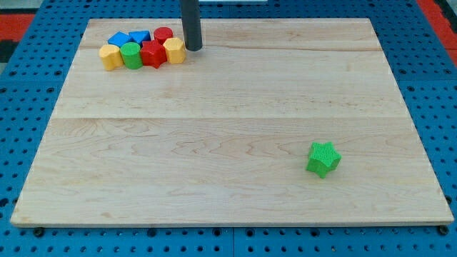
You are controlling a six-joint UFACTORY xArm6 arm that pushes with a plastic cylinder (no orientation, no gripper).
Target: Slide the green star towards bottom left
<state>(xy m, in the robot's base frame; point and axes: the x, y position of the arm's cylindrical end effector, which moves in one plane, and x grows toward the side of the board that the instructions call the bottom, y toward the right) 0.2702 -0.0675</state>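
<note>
The green star (323,158) lies alone on the wooden board (228,121), toward the view's bottom right. My tip (193,48) is near the view's top, left of centre, far up and to the left of the green star. The tip stands just right of a cluster of blocks and close to the yellow block (174,51) at the cluster's right end; I cannot tell if it touches it.
The cluster at the view's top left holds a yellow block (110,56), a green cylinder (131,55), a red star (152,53), a blue cube (118,38), a blue block (140,36) and a red cylinder (163,34). A blue pegboard (28,143) surrounds the board.
</note>
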